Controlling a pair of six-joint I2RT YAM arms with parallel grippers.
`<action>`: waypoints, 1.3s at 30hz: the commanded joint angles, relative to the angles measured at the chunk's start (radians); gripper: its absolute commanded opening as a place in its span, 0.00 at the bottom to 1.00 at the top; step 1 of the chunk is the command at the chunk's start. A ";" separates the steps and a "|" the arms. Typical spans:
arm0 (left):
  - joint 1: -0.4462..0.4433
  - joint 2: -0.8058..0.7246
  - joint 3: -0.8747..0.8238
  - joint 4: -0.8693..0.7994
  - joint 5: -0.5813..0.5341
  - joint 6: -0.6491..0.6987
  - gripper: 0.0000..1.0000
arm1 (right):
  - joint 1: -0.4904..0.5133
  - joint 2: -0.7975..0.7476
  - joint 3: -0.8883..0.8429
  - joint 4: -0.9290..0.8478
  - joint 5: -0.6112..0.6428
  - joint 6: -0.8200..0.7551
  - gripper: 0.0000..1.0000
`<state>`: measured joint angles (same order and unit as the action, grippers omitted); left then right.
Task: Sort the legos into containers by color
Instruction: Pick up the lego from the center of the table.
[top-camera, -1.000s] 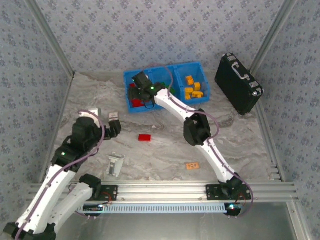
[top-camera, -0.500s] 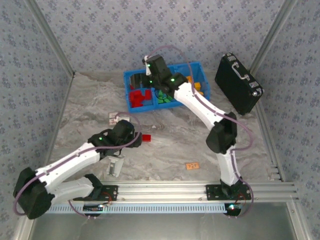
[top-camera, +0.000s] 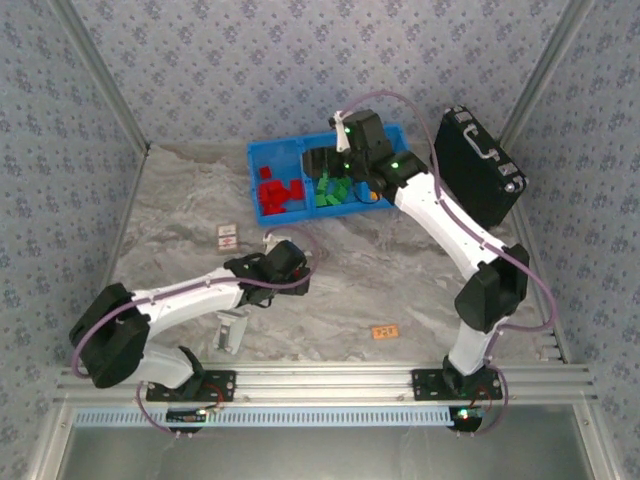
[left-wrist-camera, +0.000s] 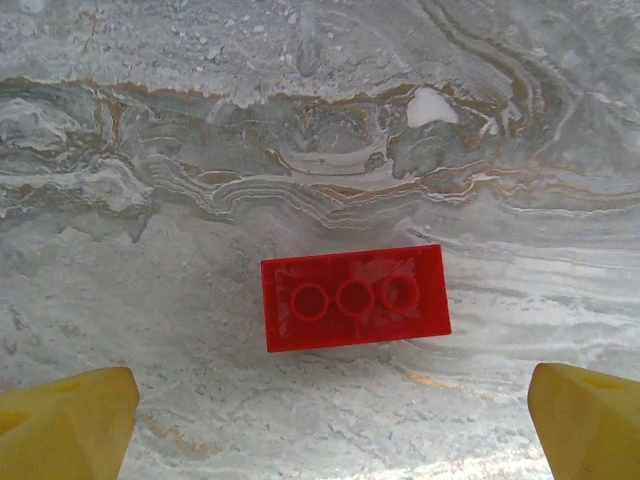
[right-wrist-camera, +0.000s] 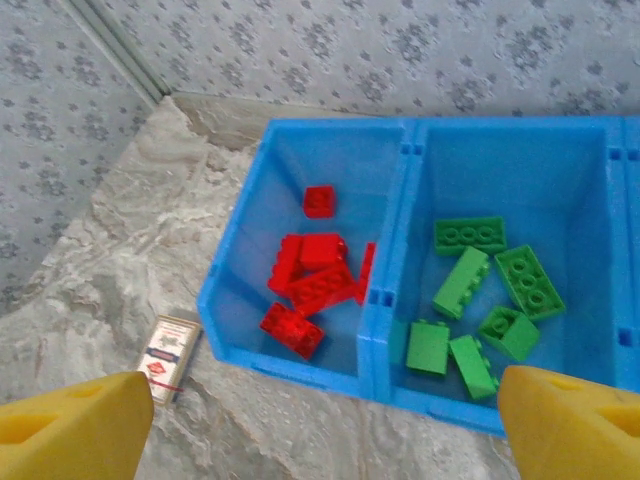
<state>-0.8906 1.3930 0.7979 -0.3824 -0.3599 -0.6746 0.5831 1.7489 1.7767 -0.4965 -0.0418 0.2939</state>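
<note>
We log the left pincer (left-wrist-camera: 330, 425) with fingers wide apart, hovering over one red rectangular plastic brick (left-wrist-camera: 355, 297) lying studs-down near the middle of the grey marbled surface (left-wrist-camera: 200, 150). Also spread apart, the right pincer (right-wrist-camera: 325, 420) hangs above the bright blue plastic tray (right-wrist-camera: 392, 215) at the far edge, which has red bricks (right-wrist-camera: 318, 270) in its left compartment and green bricks (right-wrist-camera: 480, 300) in the middle one.

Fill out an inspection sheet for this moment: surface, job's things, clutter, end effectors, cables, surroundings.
Surface: marbled table, nothing seen amiss.
Job's things: blue tray holds red bricks in its left compartment and green bricks in the middle; one loose red brick lies flat on the table.
Clutter: black case, orange tag, metal bracket, small card.
End effectors: left end effector open above the loose red brick; right end effector open above the tray.
Cables: purple cables loop along both arms.
Surroundings: patterned walls, aluminium rail.
</note>
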 joint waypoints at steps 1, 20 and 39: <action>-0.001 0.050 0.029 0.024 -0.019 -0.061 1.00 | -0.018 -0.074 -0.042 0.004 -0.008 -0.025 0.91; -0.002 0.249 0.084 0.082 -0.002 -0.071 0.94 | -0.093 -0.167 -0.148 0.013 -0.010 -0.015 0.95; 0.038 0.288 0.081 0.109 0.016 -0.034 0.59 | -0.130 -0.167 -0.167 -0.018 -0.009 -0.021 0.94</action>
<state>-0.8589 1.6596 0.8597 -0.2813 -0.3458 -0.7139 0.4660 1.5974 1.6299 -0.4965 -0.0425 0.2829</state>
